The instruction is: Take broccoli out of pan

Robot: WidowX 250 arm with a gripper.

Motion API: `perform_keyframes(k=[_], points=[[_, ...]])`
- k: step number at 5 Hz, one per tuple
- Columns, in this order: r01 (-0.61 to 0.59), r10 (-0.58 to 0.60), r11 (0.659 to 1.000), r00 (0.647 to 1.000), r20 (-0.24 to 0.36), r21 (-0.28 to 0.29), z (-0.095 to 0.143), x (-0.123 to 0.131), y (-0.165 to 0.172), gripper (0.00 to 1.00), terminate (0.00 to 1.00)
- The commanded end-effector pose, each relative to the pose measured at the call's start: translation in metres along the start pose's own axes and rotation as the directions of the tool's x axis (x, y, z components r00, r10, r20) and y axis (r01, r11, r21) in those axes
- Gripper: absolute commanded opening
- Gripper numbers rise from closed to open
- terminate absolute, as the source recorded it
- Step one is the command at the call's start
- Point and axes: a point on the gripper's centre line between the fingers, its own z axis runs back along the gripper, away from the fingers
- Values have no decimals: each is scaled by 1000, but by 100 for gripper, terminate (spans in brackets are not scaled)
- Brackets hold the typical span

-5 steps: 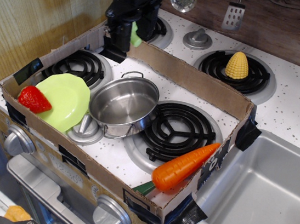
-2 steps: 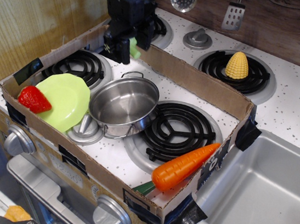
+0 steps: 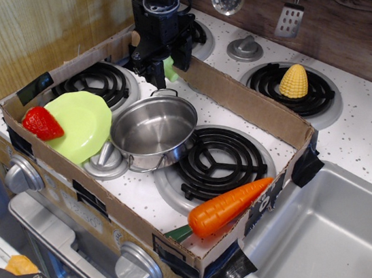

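Broccoli clamped in pincer, clear of pan.
Pan sits empty just below and in front of pincer. Floret looks light, rigid, smooth plastic; likely slips easily, so grip across lumpy head seems safest.

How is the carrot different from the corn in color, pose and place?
The carrot is orange with a green end; the corn is yellow. The carrot lies tilted against the cardboard box wall; the corn stands upright. The carrot is inside the box; the corn sits outside it on a back burner. Both are toy vegetables.
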Motion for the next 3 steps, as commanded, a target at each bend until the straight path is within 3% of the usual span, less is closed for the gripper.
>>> perform_keyframes(k=[1, 2, 3], points=[[18, -17, 999, 1000, 23, -49, 16, 3, -7, 100, 0], [29, -28, 998, 999, 27, -47, 19, 4, -9, 100, 0], [52, -50, 998, 996, 72, -33, 34, 3, -13, 100, 0]])
